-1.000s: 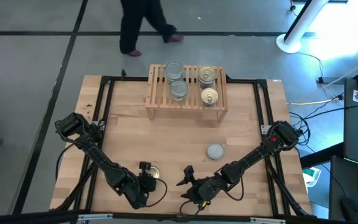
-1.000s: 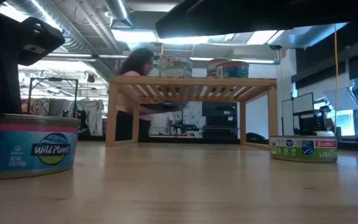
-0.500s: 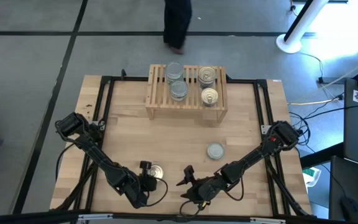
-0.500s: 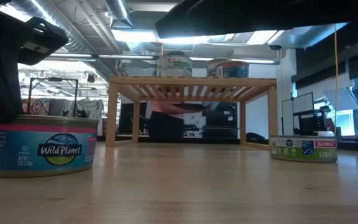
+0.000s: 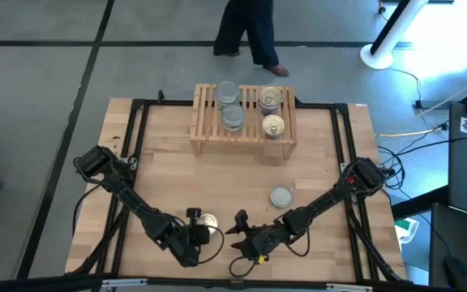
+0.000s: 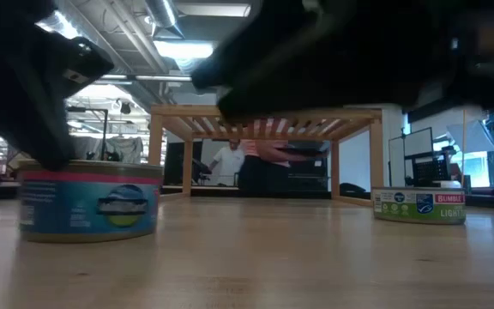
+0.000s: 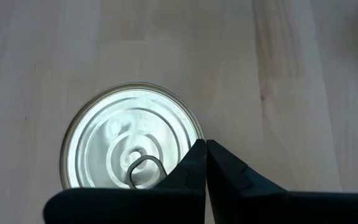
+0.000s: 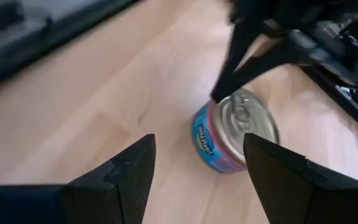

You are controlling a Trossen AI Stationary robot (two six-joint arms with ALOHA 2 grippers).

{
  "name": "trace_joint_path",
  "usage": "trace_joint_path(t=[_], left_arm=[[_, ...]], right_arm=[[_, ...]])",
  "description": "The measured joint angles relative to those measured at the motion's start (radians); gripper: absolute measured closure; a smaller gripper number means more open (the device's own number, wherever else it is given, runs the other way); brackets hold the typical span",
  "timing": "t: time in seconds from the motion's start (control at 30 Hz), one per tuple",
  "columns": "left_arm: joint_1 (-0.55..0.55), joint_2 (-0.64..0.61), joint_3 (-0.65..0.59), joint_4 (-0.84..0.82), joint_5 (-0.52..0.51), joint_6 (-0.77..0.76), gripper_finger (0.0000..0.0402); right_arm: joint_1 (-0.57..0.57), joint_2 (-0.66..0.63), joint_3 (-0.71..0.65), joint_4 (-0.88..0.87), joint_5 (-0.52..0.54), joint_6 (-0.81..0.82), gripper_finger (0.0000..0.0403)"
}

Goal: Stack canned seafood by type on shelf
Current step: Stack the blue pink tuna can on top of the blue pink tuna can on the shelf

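Note:
A gold-topped tin with a blue label (image 5: pixel 207 221) (image 6: pixel 88 202) stands on the table near its front edge. My left gripper (image 5: pixel 193 219) (image 7: pixel 205 146) is shut at the tin's left side. My right gripper (image 5: pixel 238 223) (image 8: pixel 197 138) is open a little to the tin's right, pointing at it with nothing between its fingers. A silver-topped tin (image 5: pixel 280 196) (image 6: pixel 418 206) stands farther right. On the slatted wooden shelf (image 5: pixel 205 134) at the far side stand two silver-topped tins (image 5: pixel 230 105) on the left and two gold-topped tins (image 5: pixel 272 112) on the right. My left gripper meets the gold-topped tin with its shut fingertips (image 8: pixel 218 94) at the top rim on the tin's left side (image 7: pixel 194 134). The fingers slant down from the table's left and near side. The tin stands upright, flat on the table.
A black frame (image 5: pixel 136 130) runs along the table's edges. The bare table surface (image 5: pixel 217 178) lies between the front tins and the shelf. A person (image 5: pixel 250 32) walks on the floor beyond the table's far edge.
My left gripper has gone toward the table's right edge, and the gold-topped tin has slid that way along the table, staying upright. The person behind the table has walked toward the right.

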Motion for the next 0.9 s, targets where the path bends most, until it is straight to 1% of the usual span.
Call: trace_joint_path(t=[0.2, 0.4, 0.53, 0.9], left_arm=[[0.043, 0.0, -0.001, 0.07, 0.0, -0.003, 0.0401], [0.07, -0.001, -0.001, 0.11, -0.004, -0.004, 0.0401], [0.081, -0.002, 0.0, 0.145, -0.001, -0.004, 0.0401], [0.107, -0.004, 0.001, 0.148, -0.001, -0.038, 0.0401]], right_arm=[[0.001, 0.069, 0.0, 0.057, 0.058, -0.17, 0.016], [0.001, 0.105, -0.001, 0.082, 0.161, -0.186, 0.016], [0.001, 0.117, -0.001, 0.082, 0.248, -0.187, 0.016], [0.002, 0.116, -0.001, 0.075, 0.257, -0.183, 0.016]])
